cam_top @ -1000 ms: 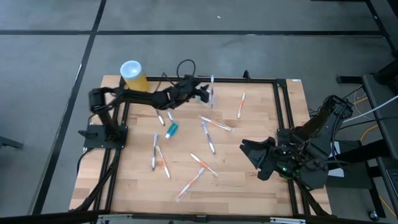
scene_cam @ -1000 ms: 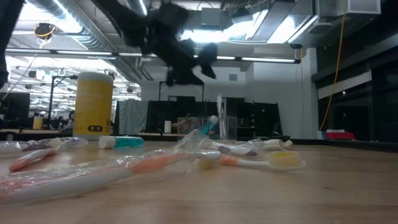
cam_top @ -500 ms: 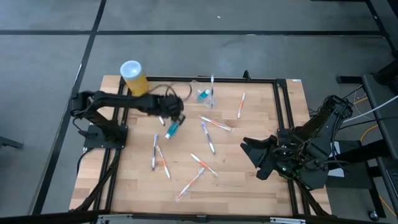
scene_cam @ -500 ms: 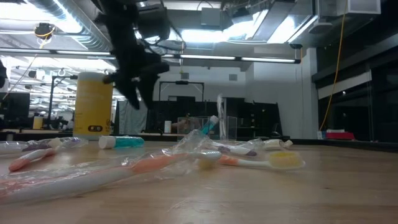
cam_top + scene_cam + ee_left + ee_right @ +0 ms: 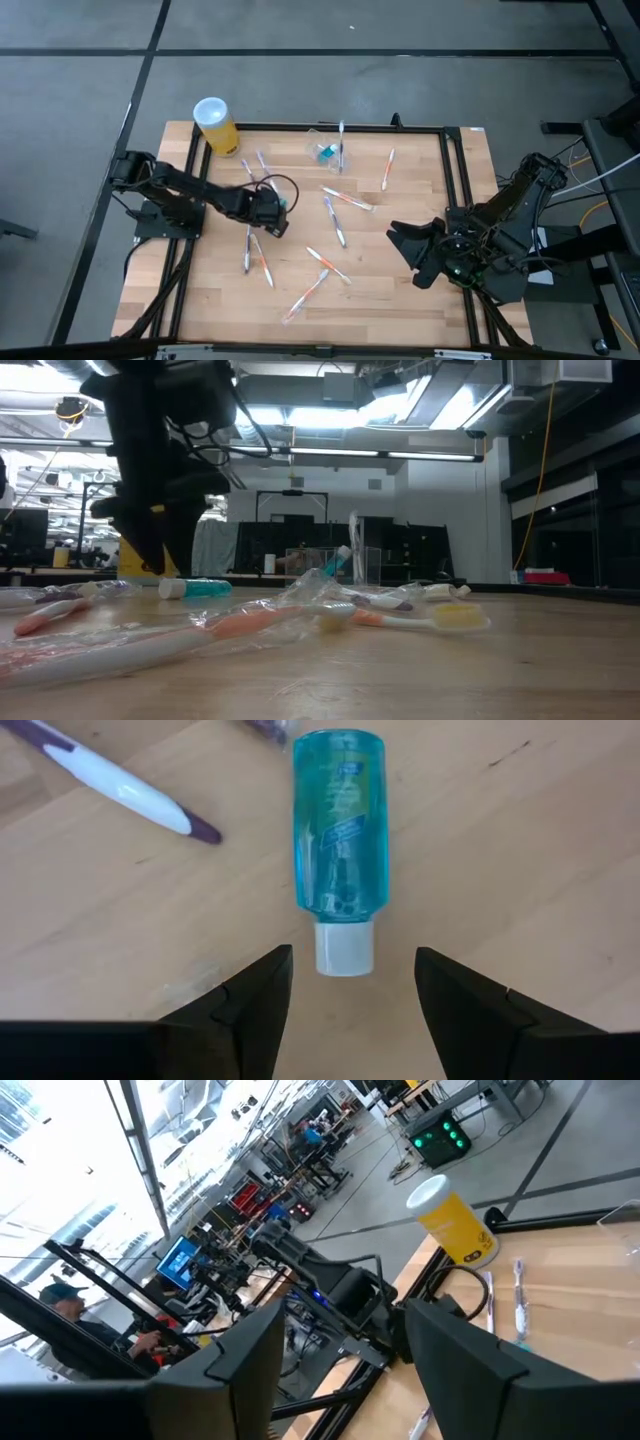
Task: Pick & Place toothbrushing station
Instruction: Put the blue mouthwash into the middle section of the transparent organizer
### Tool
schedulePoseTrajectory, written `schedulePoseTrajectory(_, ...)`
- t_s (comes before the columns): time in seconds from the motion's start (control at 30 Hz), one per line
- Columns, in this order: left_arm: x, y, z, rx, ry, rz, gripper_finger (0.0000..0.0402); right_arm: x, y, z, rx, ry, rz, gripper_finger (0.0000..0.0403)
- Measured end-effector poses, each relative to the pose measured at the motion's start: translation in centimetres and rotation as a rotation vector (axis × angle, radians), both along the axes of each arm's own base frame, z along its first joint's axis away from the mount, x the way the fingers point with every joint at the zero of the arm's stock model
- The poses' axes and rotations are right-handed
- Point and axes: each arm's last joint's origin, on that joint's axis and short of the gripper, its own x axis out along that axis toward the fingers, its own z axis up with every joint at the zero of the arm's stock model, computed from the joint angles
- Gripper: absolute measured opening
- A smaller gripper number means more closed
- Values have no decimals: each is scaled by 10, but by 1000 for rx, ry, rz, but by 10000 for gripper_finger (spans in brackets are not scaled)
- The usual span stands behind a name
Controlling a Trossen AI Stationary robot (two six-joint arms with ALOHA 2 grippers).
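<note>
The clear plastic holder (image 5: 322, 150) stands at the table's far middle, with an upright toothbrush (image 5: 341, 143) and a small teal thing in it; it also shows in the low view (image 5: 318, 564). My left gripper (image 5: 271, 209) is open, low over a teal bottle with a white cap (image 5: 335, 830) that lies on the wood left of centre. Its fingers stand on either side of the cap end (image 5: 345, 948) and touch nothing. My right gripper (image 5: 405, 250) is open and empty at the table's right.
A yellow canister with a white top (image 5: 215, 122) stands at the far left corner. Several wrapped toothbrushes (image 5: 335, 215) lie scattered across the middle and near part of the table. A purple-and-white toothbrush (image 5: 120, 790) lies close beside the bottle.
My left gripper has drawn back from the clear holder at the far middle, toward the table's left and near edge, and has come down over the teal bottle. The holder stands where it was.
</note>
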Motion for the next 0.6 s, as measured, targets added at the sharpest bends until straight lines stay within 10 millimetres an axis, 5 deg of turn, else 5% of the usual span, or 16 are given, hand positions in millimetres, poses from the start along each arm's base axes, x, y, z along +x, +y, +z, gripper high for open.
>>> schedulePoseTrajectory(0.6,-1,3,-22,4,-36,18,208,1,1,1,11,-6,29,213)
